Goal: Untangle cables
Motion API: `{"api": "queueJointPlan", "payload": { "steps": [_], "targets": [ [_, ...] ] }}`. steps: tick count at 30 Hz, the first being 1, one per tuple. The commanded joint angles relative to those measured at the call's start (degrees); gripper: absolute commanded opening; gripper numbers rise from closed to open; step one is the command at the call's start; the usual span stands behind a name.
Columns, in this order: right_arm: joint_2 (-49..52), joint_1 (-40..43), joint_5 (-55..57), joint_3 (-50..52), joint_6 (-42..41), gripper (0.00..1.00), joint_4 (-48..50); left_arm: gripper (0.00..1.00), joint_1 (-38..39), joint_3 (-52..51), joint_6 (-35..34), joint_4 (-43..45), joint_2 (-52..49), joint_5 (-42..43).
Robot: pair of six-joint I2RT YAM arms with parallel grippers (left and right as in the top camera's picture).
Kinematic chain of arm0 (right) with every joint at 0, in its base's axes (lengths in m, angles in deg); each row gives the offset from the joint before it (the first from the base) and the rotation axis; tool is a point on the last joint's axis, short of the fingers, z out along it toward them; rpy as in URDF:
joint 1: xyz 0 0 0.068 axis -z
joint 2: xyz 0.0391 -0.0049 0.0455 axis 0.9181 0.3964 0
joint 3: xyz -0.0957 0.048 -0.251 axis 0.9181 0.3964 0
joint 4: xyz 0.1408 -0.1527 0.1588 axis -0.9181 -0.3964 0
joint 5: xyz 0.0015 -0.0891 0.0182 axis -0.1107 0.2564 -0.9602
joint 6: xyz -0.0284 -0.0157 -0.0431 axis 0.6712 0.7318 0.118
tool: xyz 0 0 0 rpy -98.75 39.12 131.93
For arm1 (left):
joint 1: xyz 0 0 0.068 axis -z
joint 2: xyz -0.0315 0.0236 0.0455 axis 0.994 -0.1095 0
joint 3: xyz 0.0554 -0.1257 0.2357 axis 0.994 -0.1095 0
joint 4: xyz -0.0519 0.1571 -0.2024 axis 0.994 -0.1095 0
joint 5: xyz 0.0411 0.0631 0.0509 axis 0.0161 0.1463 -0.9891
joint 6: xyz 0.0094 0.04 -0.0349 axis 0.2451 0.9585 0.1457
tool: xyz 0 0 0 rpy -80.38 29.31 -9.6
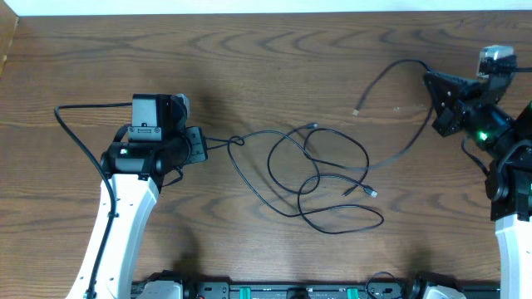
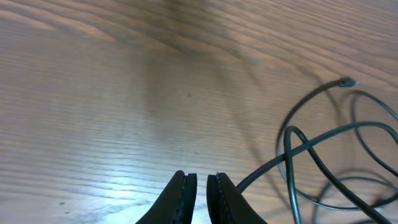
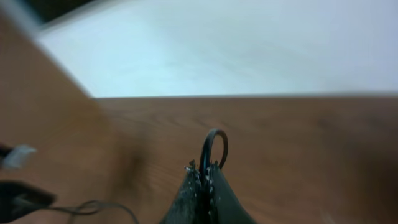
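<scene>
A brown wooden table [image 1: 266,66] with wavy grain filled almost the whole overhead view. Beyond its far edge ran a thin white strip [image 1: 274,5]. Along the near edge lay a black rail [image 1: 291,291] with small green parts. Soft grey shadows fell on the wood at the left and the right. Seen close from the left wrist, the grain ran in fine lines and a pale glare [image 2: 118,186] lit the near part. From the right wrist, a blurred whitish surface [image 3: 249,50] lay past the table's edge.
</scene>
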Motion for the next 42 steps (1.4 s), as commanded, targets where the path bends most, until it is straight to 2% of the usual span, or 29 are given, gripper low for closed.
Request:
{"api": "queueJointPlan", "payload": {
  "steps": [1, 3, 6, 10, 13, 14, 17, 19, 20, 24, 27, 29, 31, 34, 35, 37, 38, 39, 40, 42],
  "targets": [
    [0.15, 0.26, 16.74, -0.74, -1.57, 0.01, -3.98, 0.16, -0.13, 0.59, 0.02, -0.39, -0.39, -5.77],
    [0.37, 0.26, 23.21, -0.74, -5.16, 0.01, -6.51, 0.17, -0.13, 0.59, 0.0, -0.44, -0.39, -7.98],
    [1.22, 0.24, 24.3, -0.72, -5.95, 0.01, -8.39, 0.34, -0.13, 0.59, 0.02, -0.39, -0.39, -8.52],
    [3.45, 0.2, 21.38, -0.72, -5.95, 0.01, -10.45, 0.36, -0.13, 0.59, 0.0, -0.42, -0.39, -8.52],
    [6.32, -0.09, 14.8, -0.72, -5.9, 0.01, -12.28, 0.36, -0.13, 0.59, 0.0, -0.42, -0.39, -8.5],
    [7.5, -0.46, 12.17, -0.72, -5.6, 0.01, -12.7, 0.41, -0.13, 0.59, 0.0, -0.42, -0.39, -8.5],
    [10.56, -2.12, 1.77, -0.72, -1.46, 0.01, -13.75, 0.7, -0.13, 0.59, -0.02, -0.42, -0.39, -8.48],
    [11.76, -3.56, -3.48, -0.72, 0.44, 0.01, -13.97, 0.95, -0.13, 0.59, -0.11, -0.63, -0.39, -7.15],
    [12.41, -5.05, -5.66, -0.72, 2.03, 0.01, -14.01, 0.95, -0.13, 0.59, -0.17, -0.79, -0.39, -3.93],
    [13.53, -9.38, -3.1, -0.72, 4.44, 0.01, -14.84, 0.95, -0.13, 0.59, -0.15, -0.74, -0.39, 7.26],
    [14.29, -12.81, 3.48, -0.72, 4.39, 0.01, -15.06, 0.95, -0.13, 0.59, -0.2, -0.79, -0.39, 17.0],
    [14.56, -14.38, 9.09, -0.72, 3.56, 0.01, -15.3, 0.95, -0.13, 0.59, -0.7, -0.83, -0.39, 19.91],
    [14.64, -15.63, 14.93, -0.72, 1.27, 0.01, -16.04, 0.95, -0.13, 0.59, -7.04, -2.03, -0.39, 15.56],
    [14.64, -16.48, 16.98, -0.72, 0.28, 0.01, -16.94, 0.95, -0.13, 0.55, -23.58, -6.4, -0.76, 2.29],
    [14.67, -16.72, 16.98, -0.72, 0.28, 0.01, -17.29, 0.95, -0.13, 0.42, -29.9, -7.93, -1.14, 1.33],
    [14.67, -17.11, 16.98, -0.72, 0.28, 0.01, -18.18, 0.95, -0.13, 0.09, -34.45, -8.33, -2.05, 7.04],
    [14.67, -17.27, 17.0, -0.72, 0.31, 0.01, -18.78, 0.95, -0.13, 0.0, -34.18, -7.87, -2.62, 11.13],
    [14.67, -17.44, 17.0, -0.72, 0.33, 0.01, -19.61, 0.95, -0.13, -0.04, -31.61, -7.17, -3.72, 18.6],
    [14.67, -17.44, 17.0, -0.72, 0.33, 0.01, -19.96, 0.95, -0.13, -0.04, -29.24, -6.88, -4.37, 22.1],
    [14.67, -17.42, 17.05, -0.72, 0.33, 0.01, -20.68, 0.95, -0.11, -0.04, -20.57, -7.04, -6.25, 29.07]
  ]
}}
